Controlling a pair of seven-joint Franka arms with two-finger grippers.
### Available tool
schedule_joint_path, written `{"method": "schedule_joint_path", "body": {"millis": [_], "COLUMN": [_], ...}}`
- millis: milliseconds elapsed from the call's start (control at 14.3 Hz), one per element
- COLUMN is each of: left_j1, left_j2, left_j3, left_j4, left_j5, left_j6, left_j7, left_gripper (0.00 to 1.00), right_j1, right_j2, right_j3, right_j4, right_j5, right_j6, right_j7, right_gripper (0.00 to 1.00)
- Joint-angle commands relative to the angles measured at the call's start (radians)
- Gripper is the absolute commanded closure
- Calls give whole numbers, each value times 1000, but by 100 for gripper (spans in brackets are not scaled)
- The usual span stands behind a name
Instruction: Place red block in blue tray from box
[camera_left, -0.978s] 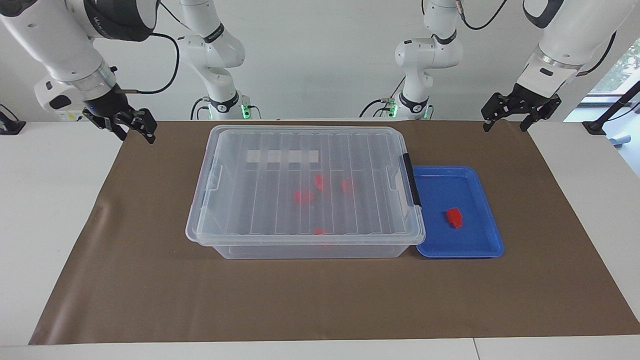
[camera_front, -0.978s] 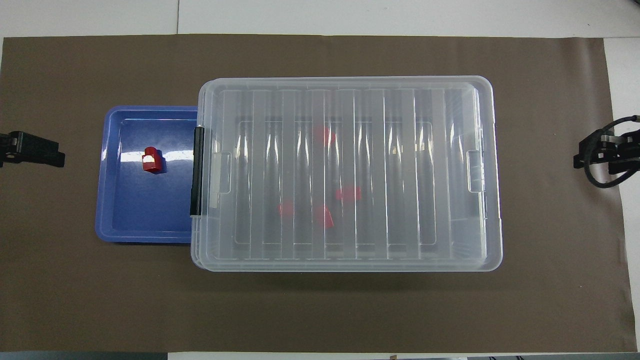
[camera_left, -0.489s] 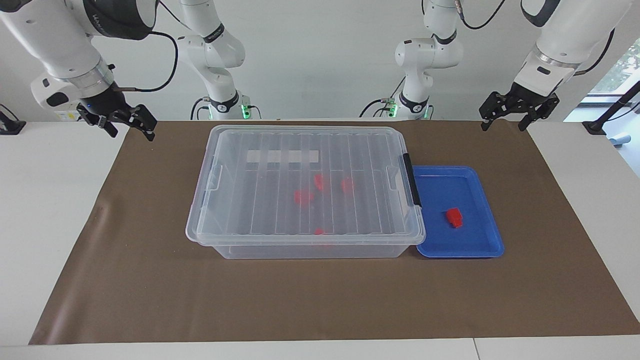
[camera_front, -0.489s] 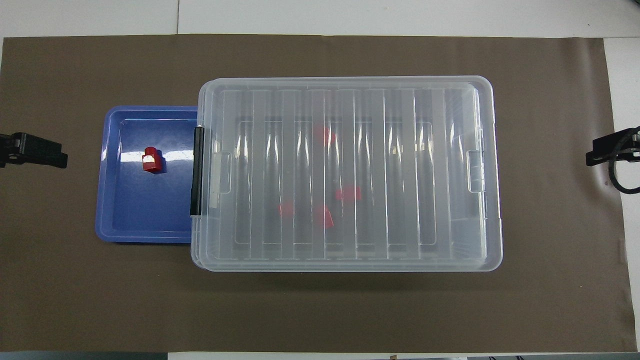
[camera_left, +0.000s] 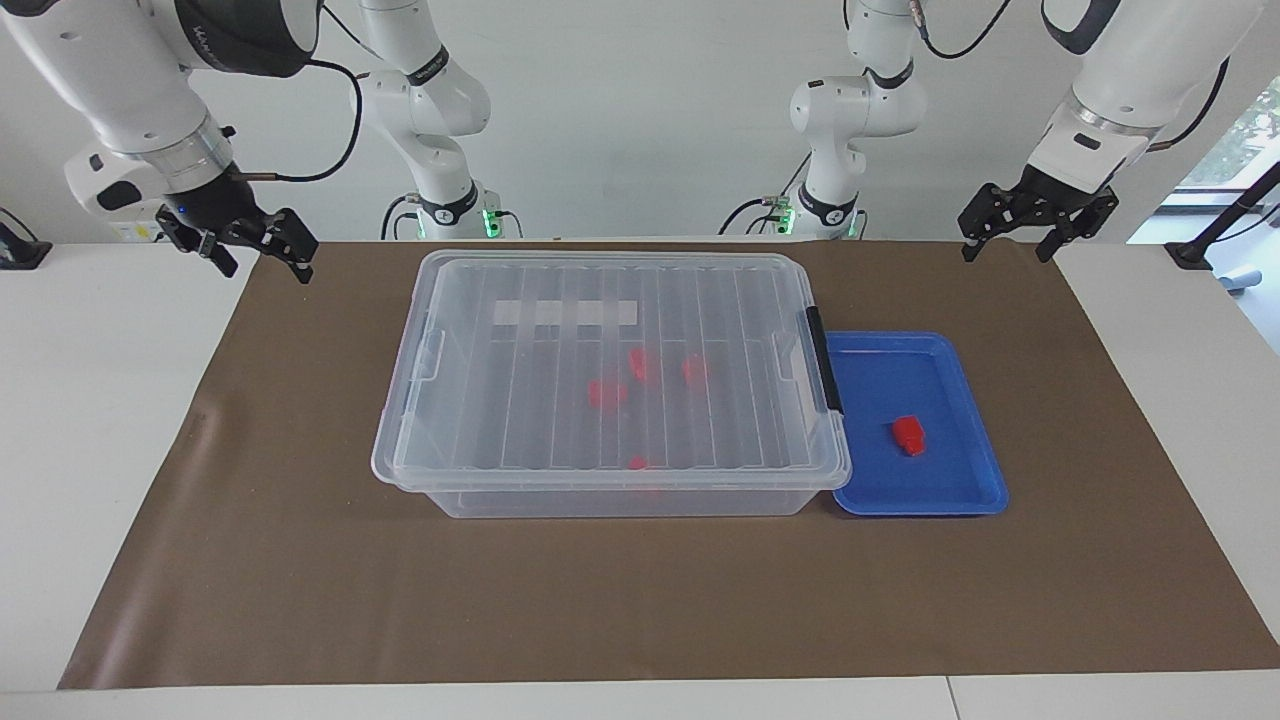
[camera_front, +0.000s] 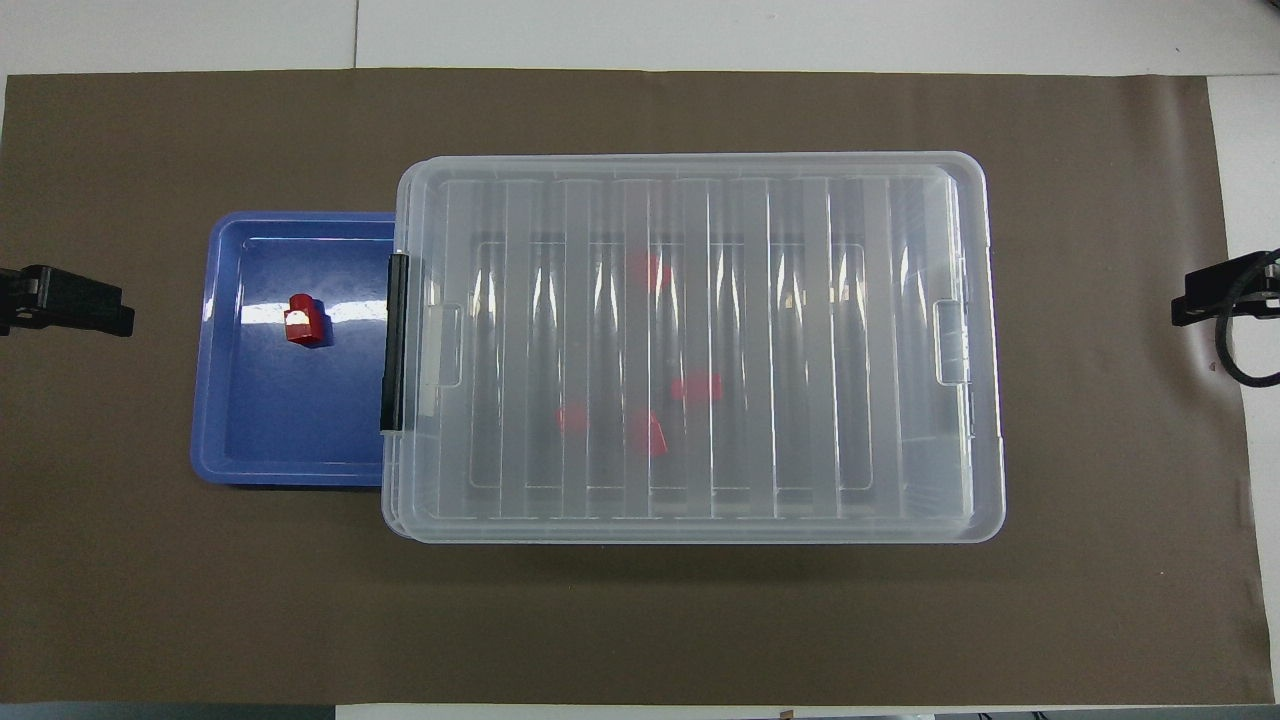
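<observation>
Right gripper (camera_left: 253, 251) has withdrawn upward, fingers apart; left gripper (camera_left: 1020, 222) hovers, fingers apart, empty; red block (camera_left: 908, 434) rests in blue tray (camera_left: 975, 495), beside lidded box (camera_left: 610, 495); placement judged complete.

**Colours and patterns noted**

The box (camera_left: 610, 385) is seen as clear plastic, its lid (camera_front: 690, 340) ribbed in parallel bands, with a black latch (camera_left: 824, 360) and white label strip (camera_left: 565, 313). Bright blue is recorded for the tray (camera_left: 960, 490), bright red for the block (camera_left: 908, 434) in it. Brown paper (camera_left: 300, 580) covers the white table (camera_left: 90, 420).
</observation>
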Motion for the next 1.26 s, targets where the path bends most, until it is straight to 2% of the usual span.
{"method": "schedule_joint_path", "body": {"millis": [0, 140, 279, 629, 838, 1188], "left_j1": [-3, 2, 2, 2, 1, 2], "left_j2": [-29, -29, -29, -29, -29, -29], "left_j3": [10, 16, 16, 15, 15, 15], "left_j4": [-28, -28, -28, -29, -28, -28], "left_j5": [-12, -12, -12, -12, -12, -12], "left_j6": [-6, -9, -9, -9, -9, -9], "left_j7": [6, 4, 4, 4, 6, 4], "left_gripper": [0, 0, 0, 0, 0, 0], "right_j1": [-13, -4, 6, -4, -11, -13], "right_j2": [-4, -12, -72, -55, -4, -9], "right_j3": [19, 22, 14, 22, 20, 23], "right_j4": [-6, -9, -87, -81, -46, -46], "right_j5": [-4, -11, -12, -12, -14, -14], "right_j6": [13, 16, 45, 64, 46, 38], "right_j7": [-19, -15, -19, -16, -14, -14], "right_gripper": [0, 0, 0, 0, 0, 0]}}
